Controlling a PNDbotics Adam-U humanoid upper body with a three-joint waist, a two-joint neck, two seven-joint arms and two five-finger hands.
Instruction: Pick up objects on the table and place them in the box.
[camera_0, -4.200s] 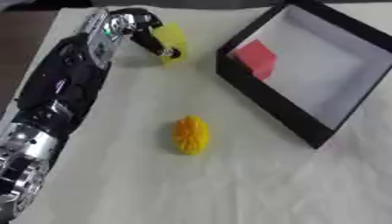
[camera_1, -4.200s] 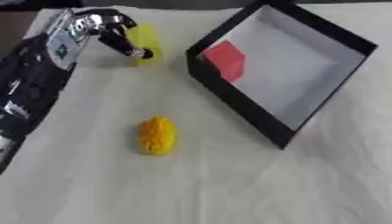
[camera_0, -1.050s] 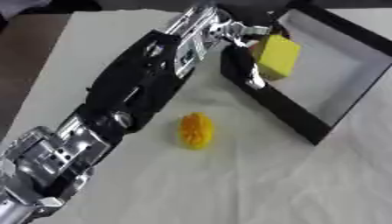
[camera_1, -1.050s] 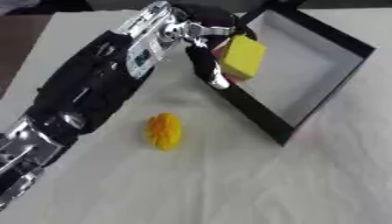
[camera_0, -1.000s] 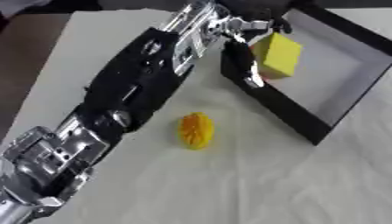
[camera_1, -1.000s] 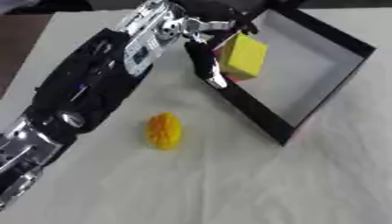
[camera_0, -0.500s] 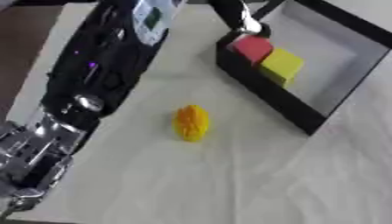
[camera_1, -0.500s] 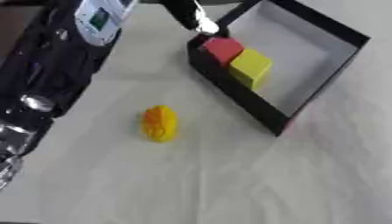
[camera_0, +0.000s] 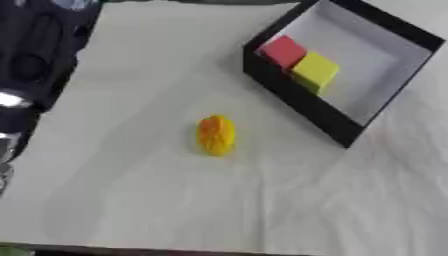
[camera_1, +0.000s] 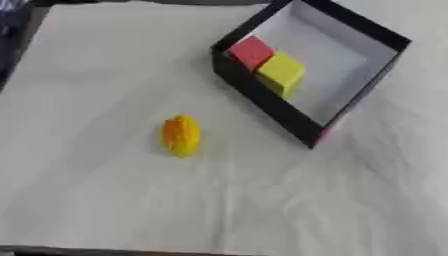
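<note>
On tabletop: white cloth-covered tabletop, one loose item left on it
Box: black-walled rectangular box with white floor, sits askew at upper right, open side up
Inside box: red cube and yellow cube, touching each other, both against the near-left wall
Still out: orange-yellow bumpy oval object, lying on the cloth near the middle, apart from the box's near wall
Progress: judged two items in, one to go; task roughly two-thirds done
Left arm: black arm with silver joints along the left edge of the left eye view; hand itself not visible, so cannot tell if fingers are open or curled
Right hand: shows in neither view
Room in box: bare white floor to the right of and behind the cubes, looks enough for the oval object
Room on tabletop: open cloth all round the oval object, nothing crowding a reach from the left
Edges: near edge of tabletop runs along the bottom of both views, well apart from the oval object; box wall is the lip to clear
</note>
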